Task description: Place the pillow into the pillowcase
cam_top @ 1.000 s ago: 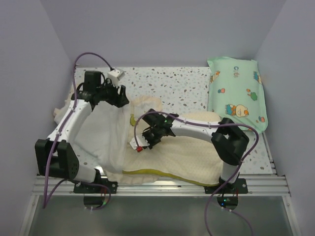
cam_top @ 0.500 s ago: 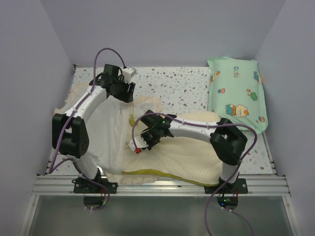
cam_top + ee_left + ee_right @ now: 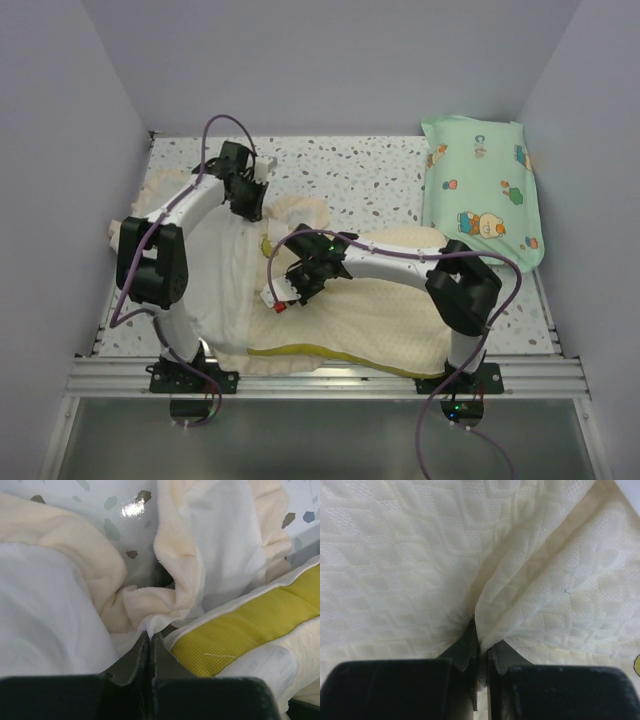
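Right now both claws are clamped: the left gripper (image 3: 150,637) pinches the pillowcase's (image 3: 215,275) cream edge just left of centre — the right gripper (image 3: 479,626) nips a fold of the pillow (image 3: 385,320), lying near-centre beside it.

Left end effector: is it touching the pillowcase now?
Touching. The left wrist view shows the left end effector shut, a cream fold of the pillowcase pinched between its tips.

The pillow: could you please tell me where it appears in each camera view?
Top external: the pillow lies centre-right, along the near edge.
Left wrist: lower right, beside the left tool pinching the pillowcase.
Right wrist: fills the frame; the right tool pinches a fold.
Shared landmark: its yellow edge, top and left wrist.
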You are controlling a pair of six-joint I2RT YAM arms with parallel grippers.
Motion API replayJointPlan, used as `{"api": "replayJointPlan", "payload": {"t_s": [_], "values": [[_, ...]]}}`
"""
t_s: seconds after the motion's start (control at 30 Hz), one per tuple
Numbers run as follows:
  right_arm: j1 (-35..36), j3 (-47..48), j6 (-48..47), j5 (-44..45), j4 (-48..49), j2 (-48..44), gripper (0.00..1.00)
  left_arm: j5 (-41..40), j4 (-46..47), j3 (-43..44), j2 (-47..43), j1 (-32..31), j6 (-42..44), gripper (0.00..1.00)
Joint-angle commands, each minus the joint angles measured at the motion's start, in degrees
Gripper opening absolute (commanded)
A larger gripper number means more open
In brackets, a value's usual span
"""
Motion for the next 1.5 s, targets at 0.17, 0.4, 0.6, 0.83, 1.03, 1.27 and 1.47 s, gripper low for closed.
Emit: {"api": "replayJointPlan", "payload": {"t_s": [0.17, 0.4, 0.6, 0.83, 1.03, 1.27, 1.47], "values": [[2.40, -0.75, -1.98, -2.80, -9.03, 4.53, 0.00, 11.44, 4.61, 4.92, -6.44, -1.86, -1.79, 0.00], [2.32, 2.95, -1.28, -2.89, -9.48, 6.64, 0.00, 16.90, 8.31, 4.66, -7.50, -4.32, -5.57, 0.00], [0.65, 5.84, 5.39, 1.68, 0.43, 6.99, 0.00, 26.82, 10.76, 0.53, -5.30, -5.90, -7.95, 0.00], [-7.60, 14.02, 10.50, 6.51, 8.71, 8.48, 0.00, 30.62, 12.79, 11.32, 4.69, -7.13, -7.25, 0.00], [-12.01, 17.54, 11.91, 13.01, 14.51, 11.47, 0.00, 31.15, 13.41, 26.26, 15.87, -7.13, -6.81, 0.00], [-16.49, 17.71, 13.05, 17.15, 20.86, 15.24, 0.11, 23.58, 20.32, 32.09, 17.65, 0.76, -11.89, 1.00], [-16.67, 21.93, 19.18, 17.51, 13.84, 12.89, 0.70, 18.94, 18.95, 33.14, 7.99, 12.90, -7.70, 1.00]]}}
